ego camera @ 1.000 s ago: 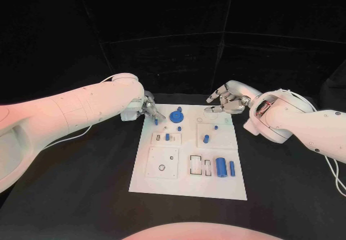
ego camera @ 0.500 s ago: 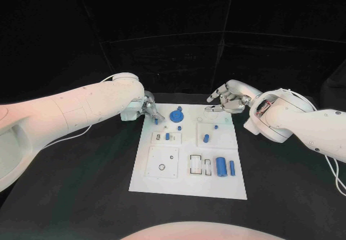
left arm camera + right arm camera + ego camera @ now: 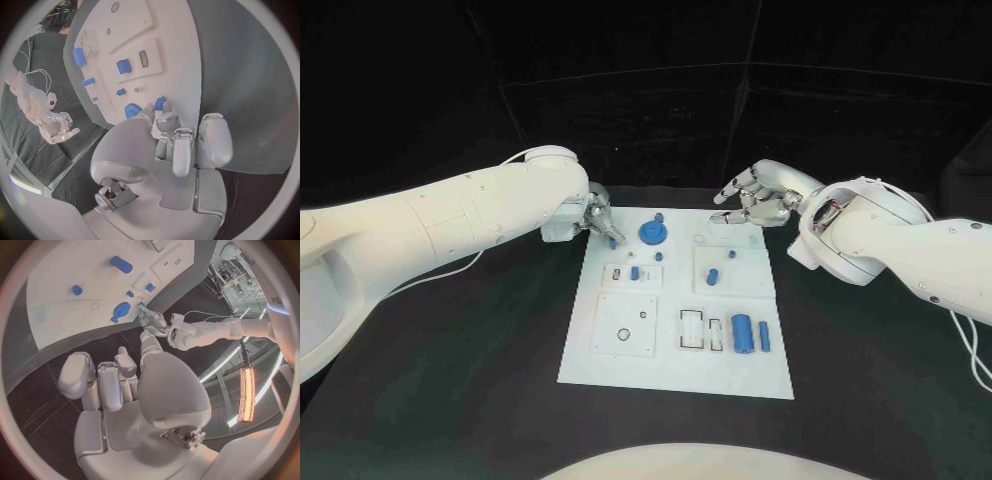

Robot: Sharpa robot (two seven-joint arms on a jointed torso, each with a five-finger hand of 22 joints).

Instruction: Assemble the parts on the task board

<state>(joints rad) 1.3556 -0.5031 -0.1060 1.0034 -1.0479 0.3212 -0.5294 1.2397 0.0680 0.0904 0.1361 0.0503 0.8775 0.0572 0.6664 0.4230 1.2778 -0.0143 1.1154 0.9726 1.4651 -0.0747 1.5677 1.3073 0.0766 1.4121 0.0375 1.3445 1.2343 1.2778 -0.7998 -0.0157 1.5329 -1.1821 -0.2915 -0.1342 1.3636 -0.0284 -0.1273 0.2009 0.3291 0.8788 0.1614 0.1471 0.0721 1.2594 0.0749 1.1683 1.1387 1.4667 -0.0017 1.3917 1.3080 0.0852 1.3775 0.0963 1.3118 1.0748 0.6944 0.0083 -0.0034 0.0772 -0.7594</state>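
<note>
Two hands sit at the far end of the task board (image 3: 678, 300) in my head view, and against the frames from a second and half a second ago I see almost no movement in either. The left hand (image 3: 596, 217) stays at the board's far left corner, its fingers just above a small blue peg (image 3: 612, 241) standing on the board's surface. Just beside it lies the blue round part (image 3: 653, 233), unchanged. The right hand (image 3: 756, 200) hovers past the far right corner, fingers loosely curled and apart, holding nothing. The other blue parts (image 3: 743, 333) rest across the board as before, on its white surface.

From the left wrist, I see the fingers (image 3: 167, 121) just above the blue peg (image 3: 160, 103) at the board's edge (image 3: 181, 75).

From the right wrist, the fingers (image 3: 100, 377) hang spread above the tabletop, clear of the board (image 3: 69, 310), and the left hand (image 3: 154, 321) shows at the opposite corner.
</note>
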